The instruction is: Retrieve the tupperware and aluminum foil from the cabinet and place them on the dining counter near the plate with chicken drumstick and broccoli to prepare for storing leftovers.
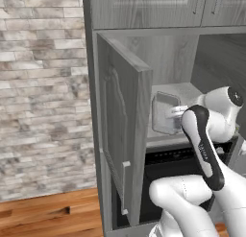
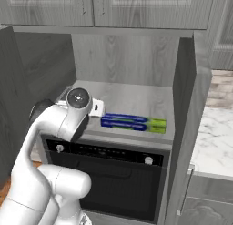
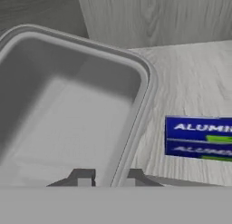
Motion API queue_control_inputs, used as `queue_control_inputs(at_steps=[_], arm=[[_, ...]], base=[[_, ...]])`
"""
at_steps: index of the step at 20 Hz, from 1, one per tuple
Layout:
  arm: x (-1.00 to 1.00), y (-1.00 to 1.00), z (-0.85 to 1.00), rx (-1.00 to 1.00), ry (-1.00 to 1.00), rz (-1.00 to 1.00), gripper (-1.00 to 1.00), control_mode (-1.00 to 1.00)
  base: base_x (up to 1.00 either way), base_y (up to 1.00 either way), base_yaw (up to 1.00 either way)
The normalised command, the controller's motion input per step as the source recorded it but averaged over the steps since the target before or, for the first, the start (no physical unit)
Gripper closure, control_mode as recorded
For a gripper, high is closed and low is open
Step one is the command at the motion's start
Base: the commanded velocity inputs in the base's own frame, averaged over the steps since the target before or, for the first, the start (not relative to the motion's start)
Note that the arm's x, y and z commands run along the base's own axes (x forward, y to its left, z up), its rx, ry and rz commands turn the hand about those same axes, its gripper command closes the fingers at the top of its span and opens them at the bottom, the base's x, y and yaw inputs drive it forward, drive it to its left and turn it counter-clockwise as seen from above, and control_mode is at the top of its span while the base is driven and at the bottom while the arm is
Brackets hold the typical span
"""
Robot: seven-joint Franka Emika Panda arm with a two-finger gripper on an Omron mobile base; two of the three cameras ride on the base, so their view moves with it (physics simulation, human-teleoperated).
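A clear grey tupperware [image 3: 68, 105] stands on the shelf of the open cabinet, also seen as a see-through box [image 1: 163, 111] just behind my hand. My gripper [image 3: 106, 177] has one fingertip inside and one outside its near right wall, and the narrow gap reads as shut on that rim. In the left base view the gripper [image 1: 176, 111] sits against the box's right side. The blue and green aluminum foil box [image 2: 134, 122] lies on the same shelf to the right of the tupperware, label facing out [image 3: 199, 141].
The left cabinet door [image 1: 120, 130] swings out close beside my arm, and the right door [image 2: 182, 128] stands open too. A black oven [image 2: 109, 174] sits under the shelf. A marble counter [image 2: 214, 142] lies to the right, a brick wall [image 1: 43, 87] to the left.
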Motion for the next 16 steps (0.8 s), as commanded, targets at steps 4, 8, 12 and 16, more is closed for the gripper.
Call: queue_control_inputs(at_steps=[4,8,12,16], arm=[[-0.85,-0.18,0.78,0.0,-0.02,0.05,1.0,-1.0],[-0.49,-0.22,0.73,0.0,0.07,0.01,1.0,-1.0],[-0.25,-0.09,0.7,-0.03,0.31,0.0,1.0,-1.0],[-0.36,-0.23,0.33,-0.01,0.31,0.0,1.0,-1.0]], base=[[0.0,0.0,0.0],[0.0,0.0,0.0],[0.0,0.0,0.0],[0.0,0.0,0.0]])
